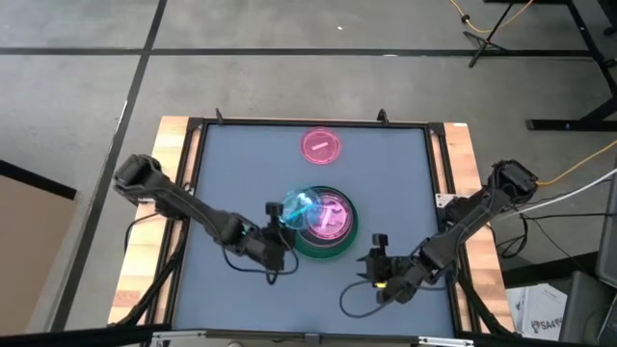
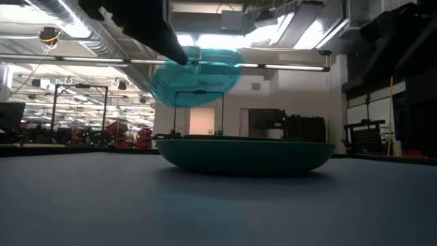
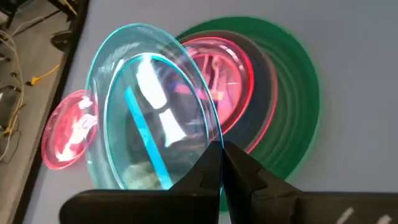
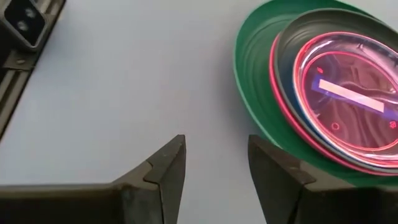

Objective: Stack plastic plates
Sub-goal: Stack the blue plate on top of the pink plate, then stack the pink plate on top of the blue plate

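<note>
Placement is underway: a translucent blue plate (image 3: 149, 118) is gripped by the left end effector (image 3: 222, 165) above the stack (image 1: 323, 224); lowering and release are needed next.

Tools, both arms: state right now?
Left tool: shut on the rim of the translucent blue plate, held tilted above the green plate.
Right tool: open, holding nothing, beside the green plate.

Grey floor (image 1: 289, 87), seemingly concrete
</note>
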Robot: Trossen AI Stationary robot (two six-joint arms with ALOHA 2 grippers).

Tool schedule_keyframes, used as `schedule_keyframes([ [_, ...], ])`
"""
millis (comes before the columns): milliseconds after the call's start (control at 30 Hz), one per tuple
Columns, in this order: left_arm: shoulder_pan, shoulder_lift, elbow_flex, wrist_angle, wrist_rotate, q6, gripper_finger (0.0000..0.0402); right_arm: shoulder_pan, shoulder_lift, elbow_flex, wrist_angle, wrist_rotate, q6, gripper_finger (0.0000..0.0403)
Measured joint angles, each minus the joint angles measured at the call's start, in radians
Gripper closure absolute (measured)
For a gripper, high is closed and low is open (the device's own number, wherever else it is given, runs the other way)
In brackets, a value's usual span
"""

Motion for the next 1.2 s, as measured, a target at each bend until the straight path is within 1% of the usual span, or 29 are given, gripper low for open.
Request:
schedule_keyframes([
  [200, 0.016, 0.134, 0.085, 0.105, 0.016, 0.100, 0.0401, 0.052, 0.000, 0.000, -0.008, 0.058, 0.039, 0.0238],
  [333, 0.032, 0.215, 0.136, 0.146, 0.047, 0.157, 0.0401, 0.072, 0.000, 0.000, -0.034, 0.060, 0.051, 0.0238],
  [467, 0.056, 0.277, 0.146, 0.195, 0.055, 0.195, 0.0401, 0.071, 0.000, 0.000, -0.050, 0.060, 0.052, 0.0238],
  [633, 0.091, 0.321, 0.146, 0.223, 0.063, 0.207, 0.0401, 0.071, 0.000, 0.000, -0.053, 0.065, 0.049, 0.0238],
  [833, 0.136, 0.328, 0.146, 0.242, 0.138, 0.238, 0.0400, 0.071, 0.000, 0.000, -0.054, 0.065, 0.033, 0.0238],
  [900, 0.146, 0.328, 0.146, 0.241, 0.158, 0.239, 0.0388, 0.071, 0.000, 0.000, -0.053, 0.065, 0.025, 0.0238],
  [1100, 0.146, 0.328, 0.146, 0.231, 0.222, 0.228, 0.0329, 0.071, 0.000, 0.000, -0.053, 0.064, 0.019, 0.0238],
  [1200, 0.134, 0.305, 0.146, 0.205, 0.226, 0.225, 0.0313, 0.071, 0.000, 0.000, -0.053, 0.060, 0.002, 0.0238],
])
